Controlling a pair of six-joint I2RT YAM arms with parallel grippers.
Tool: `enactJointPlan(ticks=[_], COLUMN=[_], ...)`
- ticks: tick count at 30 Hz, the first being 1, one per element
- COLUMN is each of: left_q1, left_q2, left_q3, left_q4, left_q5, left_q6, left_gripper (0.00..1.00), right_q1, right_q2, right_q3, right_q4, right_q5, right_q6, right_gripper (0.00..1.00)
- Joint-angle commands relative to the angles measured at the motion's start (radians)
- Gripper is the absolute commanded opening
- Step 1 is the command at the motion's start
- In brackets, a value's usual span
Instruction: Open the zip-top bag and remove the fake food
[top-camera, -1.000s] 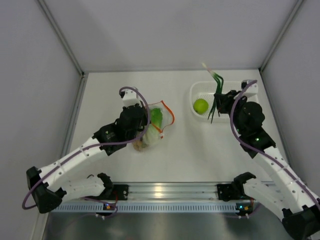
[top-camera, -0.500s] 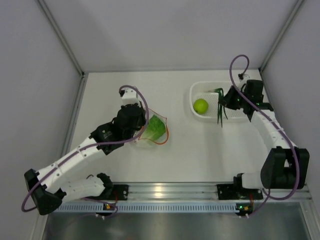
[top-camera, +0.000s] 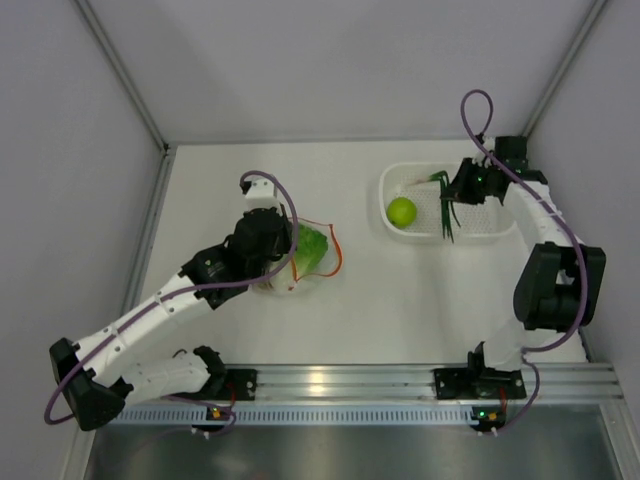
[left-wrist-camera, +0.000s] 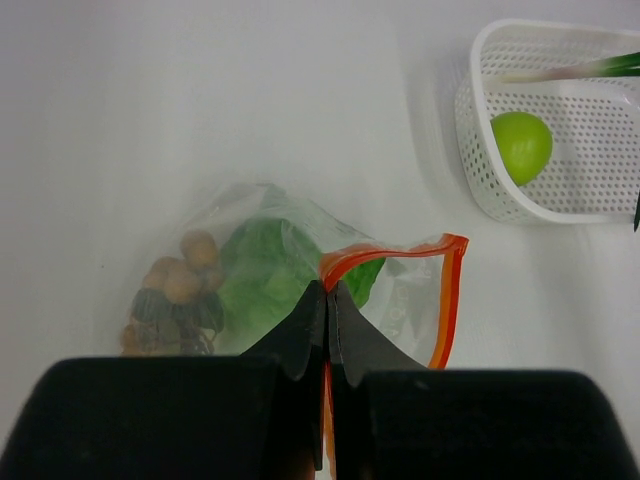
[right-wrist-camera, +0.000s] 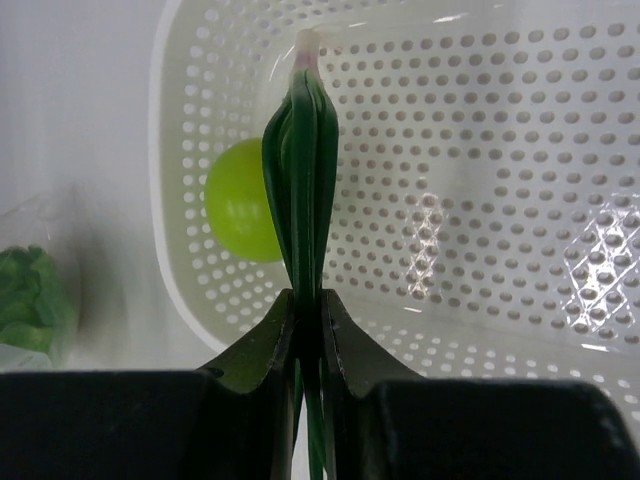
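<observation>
Grippers split the work on a white table, seen from above and from both wrists. My left gripper (left-wrist-camera: 326, 292), jaws pressed fully together, pinches the orange-red zip strip (left-wrist-camera: 447, 290) of the zip-top bag (left-wrist-camera: 290, 240). The bag hangs from my grip, well to the left of the white perforated basket (top-camera: 500, 229). Its mouth gapes on the side facing the basket, with the strip bowed into an open loop.

Two pieces of fake food show through the clear plastic. The leafy green lettuce (left-wrist-camera: 262, 268) fills the bag's middle. The brown cluster of small round balls (left-wrist-camera: 180, 280) sits at the end farthest from the basket.

My right gripper (right-wrist-camera: 308, 300) hangs over the basket, jaws narrowed to a slit and clamped on a long green stalk (right-wrist-camera: 303, 160). The stalk's pale tip points across the basket's floor toward its left end. In the overhead view its dark leaves trail out over the basket's near rim.

The small round lime-green fruit (top-camera: 401, 211) rests on the floor at the basket's left end, just beside the stalk and clear of my fingers. The basket stands in the table's far right corner, close to the side wall.
</observation>
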Motion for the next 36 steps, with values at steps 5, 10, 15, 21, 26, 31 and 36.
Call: enactJointPlan(ticks=[5, 10, 15, 21, 26, 31, 36], left_q1=[0.004, 0.004, 0.004, 0.004, 0.004, 0.004, 0.004], left_q2=[-0.019, -0.010, -0.006, -0.005, -0.010, -0.008, -0.014], left_q3=[-0.011, -0.016, -0.027, -0.033, -0.034, -0.036, -0.040], left_q4=[0.033, 0.036, 0.045, 0.053, 0.053, 0.055, 0.067], left_q5=[0.033, 0.051, 0.074, 0.094, 0.100, 0.094, 0.090], left_q6=[-0.001, 0.000, -0.007, -0.006, -0.007, -0.015, -0.038], left_gripper=[0.00, 0.00, 0.00, 0.00, 0.00, 0.00, 0.00], right_q1=[-0.006, -0.003, 0.005, 0.019, 0.022, 0.034, 0.127], right_q2=[0.139, 0.204, 0.266, 0.271, 0.223, 0.150, 0.001], right_q3=[0.204, 0.336, 0.424, 0.402, 0.399, 0.395, 0.304], right_q4=[-0.166, -0.252, -0.300, -0.291, -0.290, -0.295, -0.232], right_q5=[0.097, 0.192, 0.224, 0.272, 0.305, 0.307, 0.345], right_q6=[-0.087, -0.125, -0.147, -0.164, -0.156, -0.144, -0.110], right_gripper=[0.02, 0.04, 0.07, 0.30, 0.57, 0.58, 0.58])
